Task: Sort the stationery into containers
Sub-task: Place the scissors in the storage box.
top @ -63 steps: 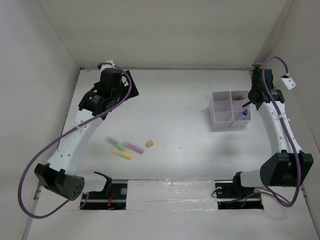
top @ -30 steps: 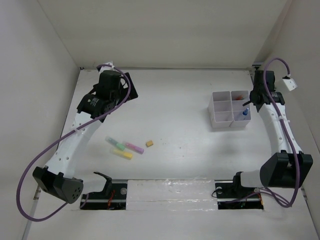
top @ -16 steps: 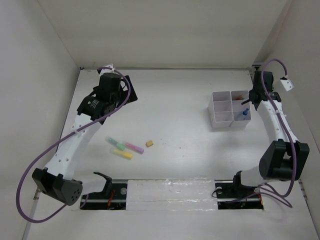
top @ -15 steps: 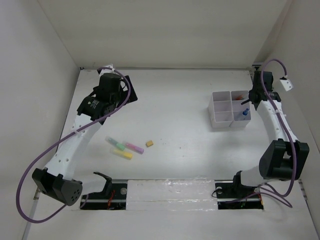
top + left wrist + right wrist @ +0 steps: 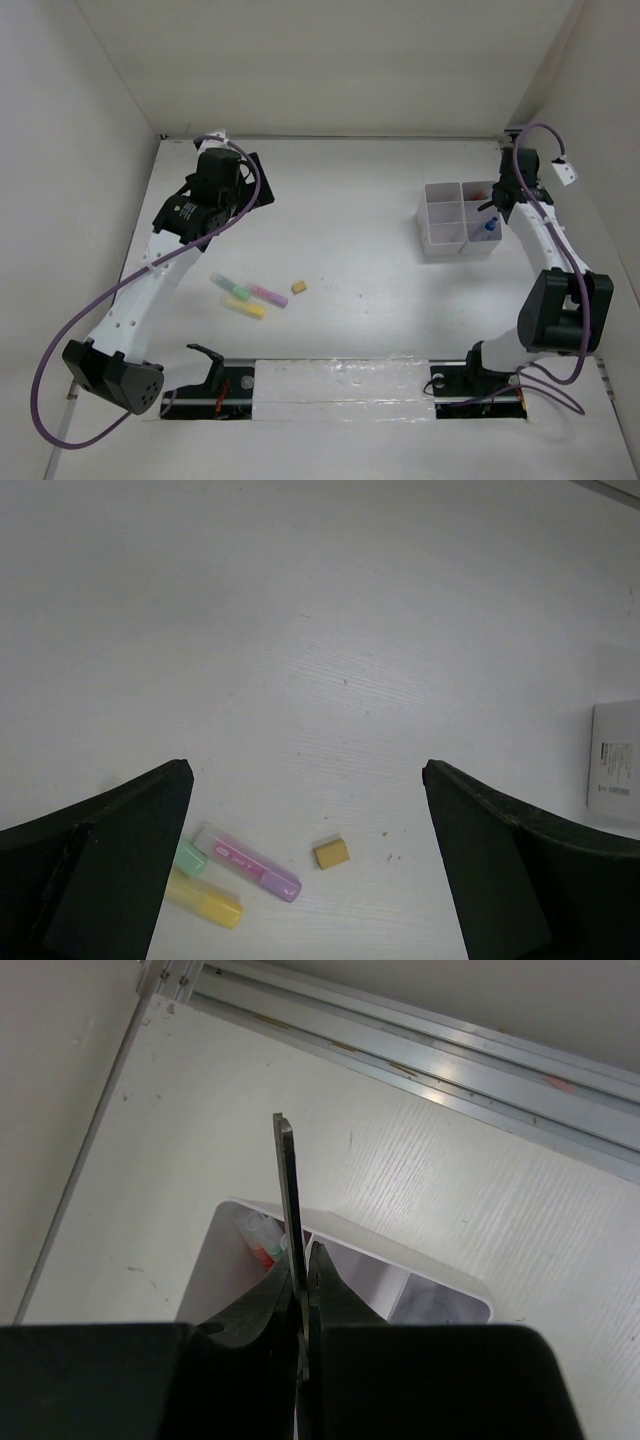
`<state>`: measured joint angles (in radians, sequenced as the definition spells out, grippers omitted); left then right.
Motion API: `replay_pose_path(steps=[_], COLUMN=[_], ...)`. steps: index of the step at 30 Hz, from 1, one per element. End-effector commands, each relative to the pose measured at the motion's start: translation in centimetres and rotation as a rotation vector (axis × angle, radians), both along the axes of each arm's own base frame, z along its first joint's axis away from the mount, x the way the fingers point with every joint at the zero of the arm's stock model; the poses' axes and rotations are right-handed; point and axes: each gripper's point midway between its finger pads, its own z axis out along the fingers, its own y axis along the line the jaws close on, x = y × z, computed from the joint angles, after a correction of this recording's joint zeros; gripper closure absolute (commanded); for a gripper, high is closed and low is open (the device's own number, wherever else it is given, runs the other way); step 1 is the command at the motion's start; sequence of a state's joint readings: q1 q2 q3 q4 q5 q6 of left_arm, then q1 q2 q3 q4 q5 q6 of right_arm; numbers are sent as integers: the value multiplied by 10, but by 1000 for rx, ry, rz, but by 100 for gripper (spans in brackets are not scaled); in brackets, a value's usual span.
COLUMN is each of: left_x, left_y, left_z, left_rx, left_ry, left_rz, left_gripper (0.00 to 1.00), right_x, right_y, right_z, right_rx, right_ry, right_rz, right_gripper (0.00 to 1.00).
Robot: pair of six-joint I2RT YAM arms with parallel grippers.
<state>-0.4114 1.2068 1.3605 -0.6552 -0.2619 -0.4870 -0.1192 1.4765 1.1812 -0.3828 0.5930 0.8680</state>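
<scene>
The right claw [image 5: 303, 1272] is pinching the stiff, thin, slippery scissors [image 5: 287, 1180] by the flat blade, a good place to hold, over the box [image 5: 450, 1292], and the left claw [image 5: 305, 772] is spread wide above the table [image 5: 300, 600].

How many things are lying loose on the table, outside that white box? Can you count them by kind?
Markers: 3 (green marker, pink marker, yellow marker)
Eraser: 1
Total: 4
</scene>
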Motion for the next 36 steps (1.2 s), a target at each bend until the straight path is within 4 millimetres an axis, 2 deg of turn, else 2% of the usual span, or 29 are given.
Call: replay_pose_path(steps=[1,6,10,20,25,34,36], left_x=[-2,-3,-3,-2,-2,-2,-2], left_y=[-2,-1,-1,-5,-5,-6,-6], left_z=[10,6,6,8,8,6,6], left_rx=[-12,-8,0,-4,-4,-1,-1], left_ry=[-42,-34,-34,-42,-42,-41,-41], left_rz=[-19,-19,-25,-34,-34,-46,-46], left_gripper=[0,0,0,0,0,0,0], right_x=[15,13,13,14,11,8,8], right_y=[-4,-7,-9,-8,-7,-1,-1], right_z=[10,5,-9,-11,-24,-30,-30], right_rx=[0,-4,-6,-2,2,-3,-3], right_ry=[-82,-65,-25,-39,10,35,35], right_rz=[-13,-33,-41,-72,-96,-95,-95], right_gripper=[100,100,100,100,96,93,86])
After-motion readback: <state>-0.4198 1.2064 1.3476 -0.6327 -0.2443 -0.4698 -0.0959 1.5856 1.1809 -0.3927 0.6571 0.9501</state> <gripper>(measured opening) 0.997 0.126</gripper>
